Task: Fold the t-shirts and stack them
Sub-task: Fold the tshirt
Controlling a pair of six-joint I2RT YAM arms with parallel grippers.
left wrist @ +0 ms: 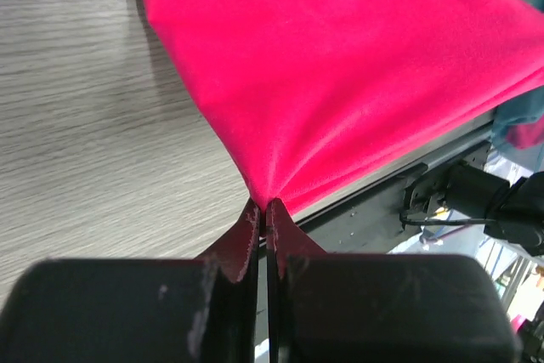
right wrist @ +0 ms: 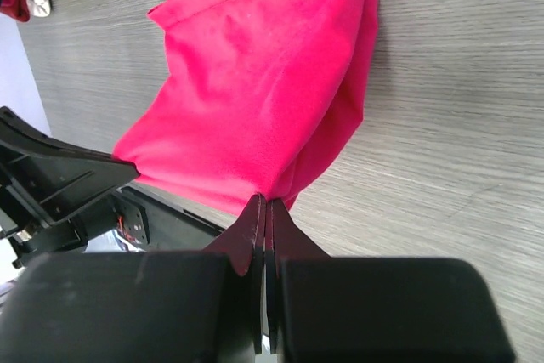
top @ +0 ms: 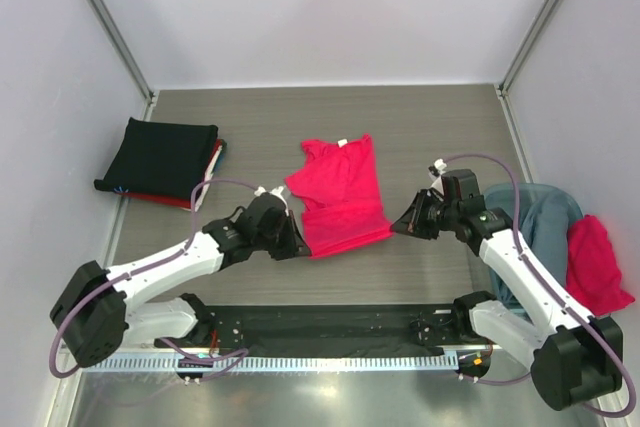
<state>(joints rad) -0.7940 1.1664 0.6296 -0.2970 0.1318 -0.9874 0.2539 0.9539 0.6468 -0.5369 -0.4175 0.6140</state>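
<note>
Seen from above: a bright pinkish-red t-shirt (top: 338,192) lying in the middle of a grey wood-grain table (top: 420,127), neck end pointing away from the arms, with a small white label (top: 342,143) at the collar. Doubled over on itself along the near part; number of layers hard to make out.

Left gripper (top: 299,244): clenched on the shirt's near left corner. Up close from the left wrist, fingertips pressed flat together with the cloth fanning out from the pinch in tight creases. Cannot tell how much fabric sits between the jaws.

Right gripper (top: 396,229): likewise clamped shut, on the shirt's near right corner. From the right wrist, showing a folded edge bunched into the pinch, the rest of the shirt cut off at the top of the view.

At the far left of the table: a folded black shirt (top: 160,155) stacked on a dark red shirt (top: 160,200), only a thin edge of the red one visible. Beneath the red one, the edge of a white folded cloth, too small to identify.

At the far right: a crumpled grey-blue shirt (top: 545,222), partly hidden behind the right arm, with a second pinkish-red cloth (top: 597,265) heaped against it. Unclear whether these lie on the table or just beyond its edge.
</note>
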